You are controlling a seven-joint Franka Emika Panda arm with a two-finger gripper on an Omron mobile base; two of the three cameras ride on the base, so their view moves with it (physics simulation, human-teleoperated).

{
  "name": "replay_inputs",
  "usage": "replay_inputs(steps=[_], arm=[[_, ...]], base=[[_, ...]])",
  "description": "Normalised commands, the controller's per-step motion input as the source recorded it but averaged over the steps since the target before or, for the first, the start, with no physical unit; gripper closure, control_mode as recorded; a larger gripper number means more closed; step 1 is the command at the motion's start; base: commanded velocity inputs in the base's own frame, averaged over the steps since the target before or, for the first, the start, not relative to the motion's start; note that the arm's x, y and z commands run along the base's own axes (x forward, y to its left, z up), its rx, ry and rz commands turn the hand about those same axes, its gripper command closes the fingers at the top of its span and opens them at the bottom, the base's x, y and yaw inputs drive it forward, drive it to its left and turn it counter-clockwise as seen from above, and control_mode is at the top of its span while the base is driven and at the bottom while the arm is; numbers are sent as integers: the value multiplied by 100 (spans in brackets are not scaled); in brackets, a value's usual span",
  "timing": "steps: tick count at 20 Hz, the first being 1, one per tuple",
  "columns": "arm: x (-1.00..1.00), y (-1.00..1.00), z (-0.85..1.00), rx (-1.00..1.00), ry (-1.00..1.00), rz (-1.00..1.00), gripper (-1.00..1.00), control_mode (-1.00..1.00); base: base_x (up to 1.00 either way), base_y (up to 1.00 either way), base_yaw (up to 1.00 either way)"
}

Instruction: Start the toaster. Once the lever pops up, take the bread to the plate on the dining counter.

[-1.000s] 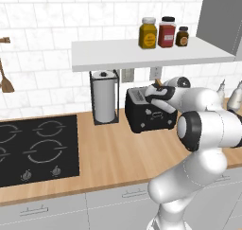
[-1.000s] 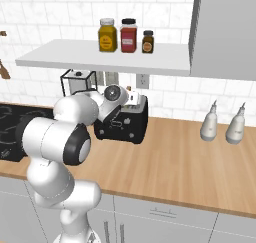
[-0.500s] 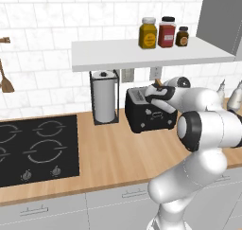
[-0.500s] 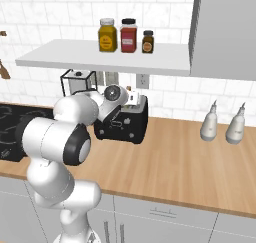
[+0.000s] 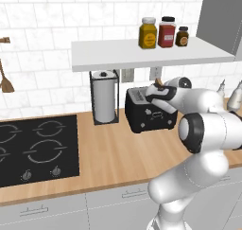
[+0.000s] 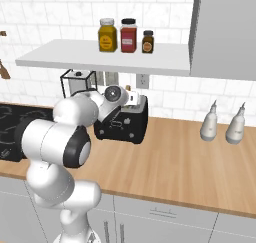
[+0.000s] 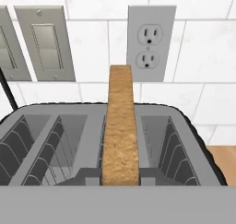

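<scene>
Gripping: the gripper (image 7: 120,184) is closed on the bread (image 7: 120,135), pinching the slice edge-on above the toaster (image 5: 149,111)
Bread: stands upright, its lower part between the slot walls, the top well clear of them
Toaster: black, on the wood worktop (image 5: 113,151) beside the paper-towel holder (image 5: 104,97), under the shelf (image 5: 142,54)
Done: judging by the raised slice, toasting looks finished and the grasp is made
Left: lift the slice free, carry it to the plate on the dining counter
Risk: crust may catch on the slot wires
</scene>
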Motion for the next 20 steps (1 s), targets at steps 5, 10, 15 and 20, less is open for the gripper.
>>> replay_inputs(steps=[5,10,15,20], arm=[[-1,0,0,0,0,1,100,-100],[0,0,0,0,0,0,100,-100],[0,0,0,0,0,0,100,-100],[0,0,8,0,0,0,100,-100]], base=[[0,0,0],[0,0,0],[0,0,0],[0,0,0]])
